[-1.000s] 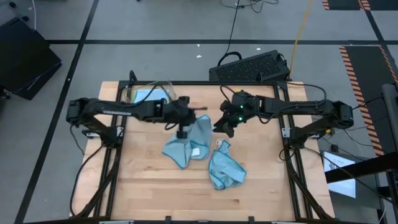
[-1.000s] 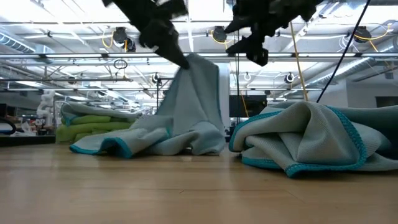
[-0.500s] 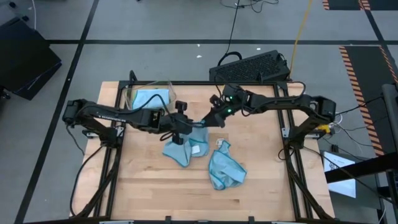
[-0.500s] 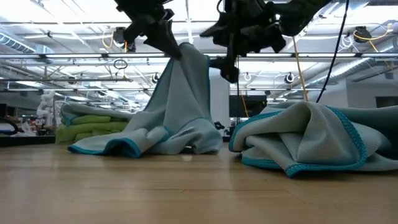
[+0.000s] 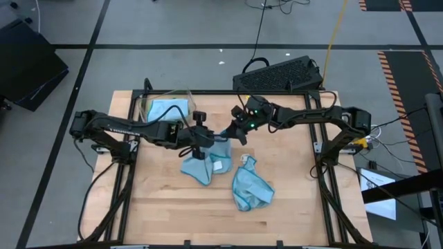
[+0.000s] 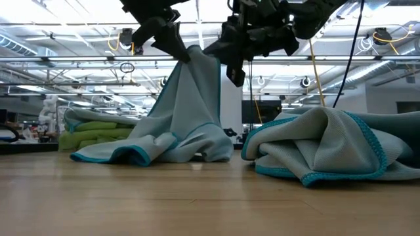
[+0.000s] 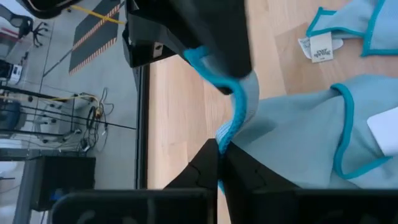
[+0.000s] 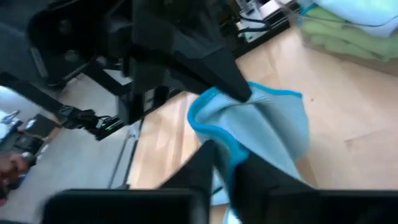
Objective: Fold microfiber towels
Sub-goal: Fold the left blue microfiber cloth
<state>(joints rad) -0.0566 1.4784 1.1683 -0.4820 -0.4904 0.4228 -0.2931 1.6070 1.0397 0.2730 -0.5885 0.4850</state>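
A light blue microfiber towel with a teal hem is lifted by its upper edge into a tent, while its lower part lies bunched on the wooden table. My left gripper is shut on the upper edge. My right gripper is closing on the same edge just beside it, toward the table's right. A second light blue towel lies crumpled on the table to the near right, touched by nothing. My left gripper pinches the towel's teal hemmed edge between its two fingers, slanting down from the table's left. The cloth hangs below the fingers, its lower part on the table. My right gripper is closing its fingers around the same teal hem, coming nearly level from the table's right. The edge curves slack between the two grippers.
A clear plastic bin at the far left holds folded towels, green and blue. A black keyboard lies beyond the table's far edge. Bare wood stretches across the near part of the table.
My right gripper has come down and toward the table's left, up to the raised towel edge beside my left gripper, and is closing on that edge. My left gripper has risen a little, keeping its hold. The towel's lower part stays on the table.
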